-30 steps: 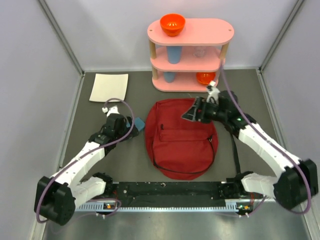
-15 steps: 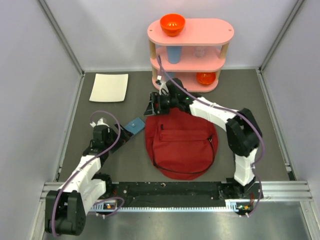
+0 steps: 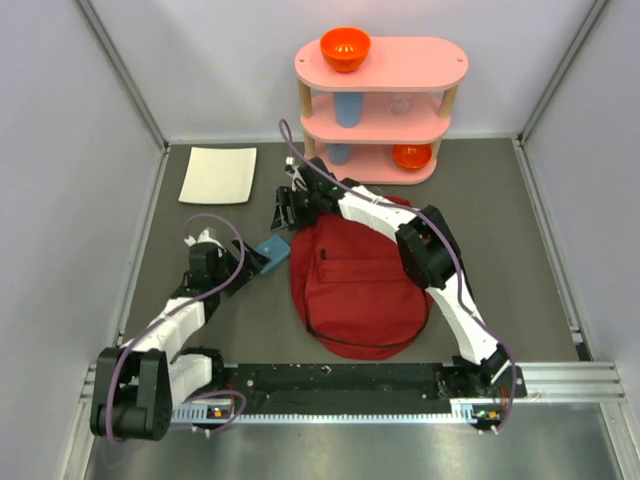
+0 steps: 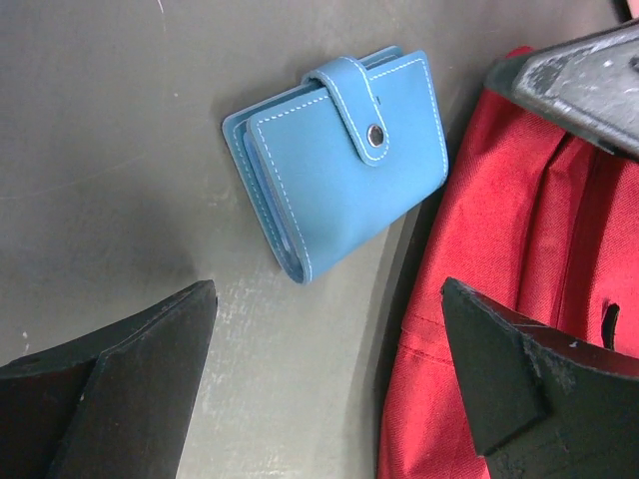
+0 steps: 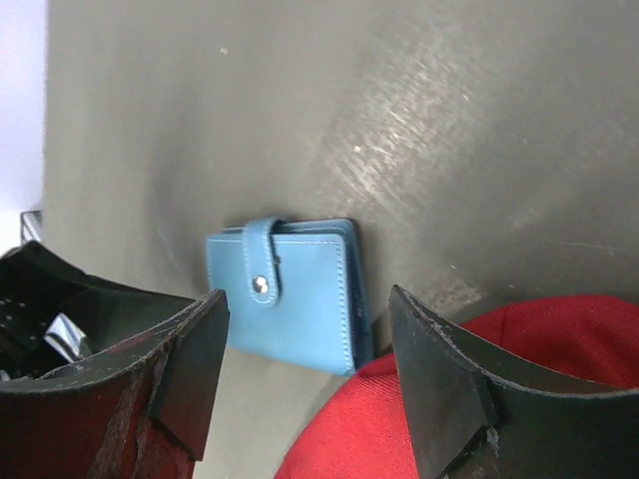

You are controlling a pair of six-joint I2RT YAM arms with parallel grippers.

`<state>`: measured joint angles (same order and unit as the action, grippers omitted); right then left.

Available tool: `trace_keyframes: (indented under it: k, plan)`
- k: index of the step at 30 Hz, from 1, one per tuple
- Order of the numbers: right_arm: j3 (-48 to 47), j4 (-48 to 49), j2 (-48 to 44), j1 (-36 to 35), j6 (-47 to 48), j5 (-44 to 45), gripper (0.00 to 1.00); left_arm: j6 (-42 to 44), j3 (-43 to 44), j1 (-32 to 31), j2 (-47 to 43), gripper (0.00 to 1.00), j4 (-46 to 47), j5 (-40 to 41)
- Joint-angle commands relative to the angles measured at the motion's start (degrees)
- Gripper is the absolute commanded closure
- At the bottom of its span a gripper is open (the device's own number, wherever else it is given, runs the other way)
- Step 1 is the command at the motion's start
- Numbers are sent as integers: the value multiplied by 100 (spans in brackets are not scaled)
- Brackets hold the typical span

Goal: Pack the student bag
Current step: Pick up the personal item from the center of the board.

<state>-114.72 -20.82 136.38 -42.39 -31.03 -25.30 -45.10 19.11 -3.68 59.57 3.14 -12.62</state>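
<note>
at the near edge a black rail (image 3: 340, 385) carries both arm bases; the bottom of the top view shows bare floor below it. the table (image 3: 500, 220) is a dark grey matt surface, with pale grey walls on three sides.

the left gripper (image 3: 252, 262) stays low at the near left. its two fingers are spread wide with nothing between them; in its own camera only their black tips (image 4: 130, 349) show, and the rest is out of frame.

the student bag (image 3: 360, 285) lies flat in the middle of the table, dark red, its front pocket up. the right arm goes across its far part and hides the top edge there.

just beside the bag's far left edge lies a blue wallet (image 3: 271, 247), shut with a snap strap. in the left wrist view it (image 4: 339, 160) seems to touch the bag (image 4: 499, 299), but i cannot tell for sure.

the right gripper (image 3: 285, 205) is over the wallet, just beyond it. its fingers (image 5: 190, 369) are spread, and the wallet (image 5: 285, 294) shows in the gap below, not pinched.

farther left lies a white sheet (image 3: 219, 174). at the back wall stands a pink shelf (image 3: 430, 60) with three levels: an orange bowl (image 3: 345, 47) on top, a blue cup (image 3: 347, 108) and a clear glass (image 3: 400, 103), hard to make out, in the middle, and a second orange bowl (image 3: 411, 155) at the bottom.
</note>
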Motion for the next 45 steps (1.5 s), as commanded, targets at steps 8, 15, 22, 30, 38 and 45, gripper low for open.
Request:
trace_keyframes:
  k: [8,15,22,30,38,45]
  plan:
    - [-271,-687,389,-147,229,-158,39,-42,479,43,1187,2,1135,-539]
    - [-42,-494,319,-199,123,-695,44,-60,611,43,1645,5,1338,-899]
    - [107,-248,241,-199,-70,-1082,62,-69,567,43,1742,12,1391,-953]
    - [485,254,-58,-199,-343,-1469,71,10,593,43,1645,14,1225,-839]
    - [679,-238,-384,-191,-26,-159,52,177,673,43,1347,15,601,-382]
    - [591,-388,-279,-208,35,-571,55,318,673,43,995,16,398,-179]
